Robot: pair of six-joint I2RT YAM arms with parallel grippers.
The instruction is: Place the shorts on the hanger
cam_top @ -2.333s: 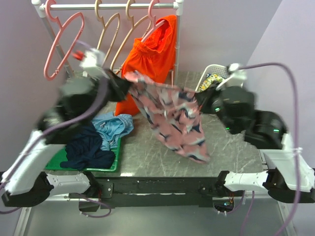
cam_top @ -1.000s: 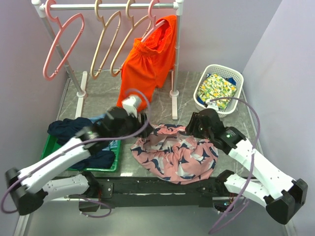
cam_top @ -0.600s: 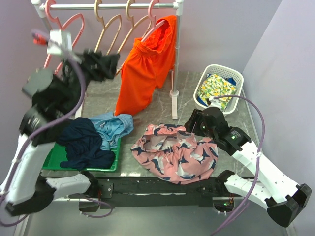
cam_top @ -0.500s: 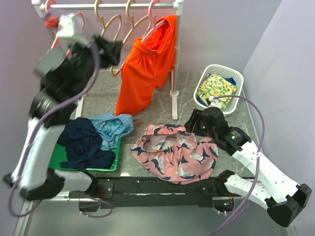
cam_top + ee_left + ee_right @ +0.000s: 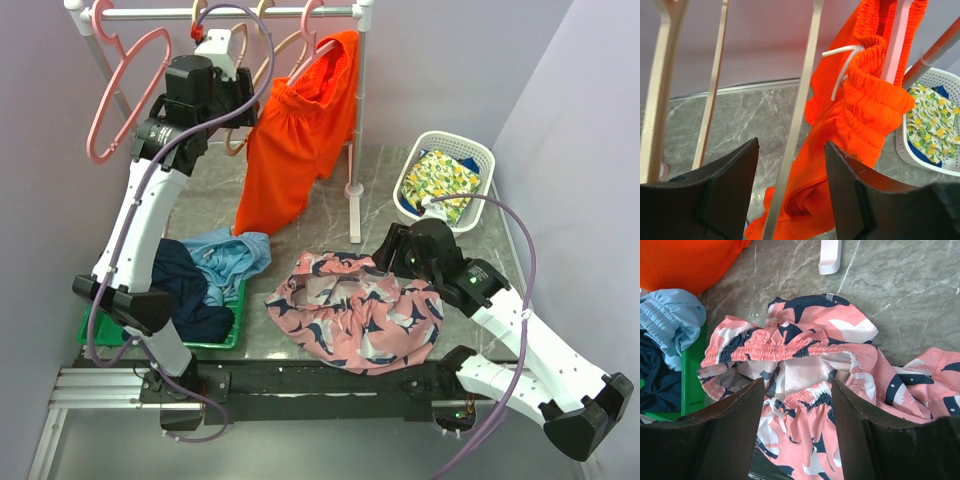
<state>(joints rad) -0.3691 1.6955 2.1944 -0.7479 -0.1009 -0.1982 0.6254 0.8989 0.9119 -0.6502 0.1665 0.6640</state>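
Observation:
The pink shorts (image 5: 355,310) with navy and white shapes lie crumpled on the table, near its front edge. My right gripper (image 5: 392,255) hovers open just over their gathered waistband (image 5: 790,347), its dark fingers (image 5: 725,425) either side of the cloth and not gripping it. My left gripper (image 5: 248,100) is raised to the rail. In the left wrist view it (image 5: 792,150) stands open, with a slim bar of the beige hanger (image 5: 800,115) passing between its fingers (image 5: 850,190). That hanger (image 5: 262,20) hangs by its hook on the rail.
Plain orange shorts (image 5: 300,130) hang on a pink hanger right of my left gripper. Another beige hanger (image 5: 205,110) and a pink one (image 5: 125,90) hang to the left. A white basket (image 5: 480,158) holds floral cloth. A green tray (image 5: 110,325) holds dark and light-blue clothes.
The shorts, held up between both grippers earlier, now lie on the table. My left arm has swung from the table up to the rail. The right arm has come down toward the table.

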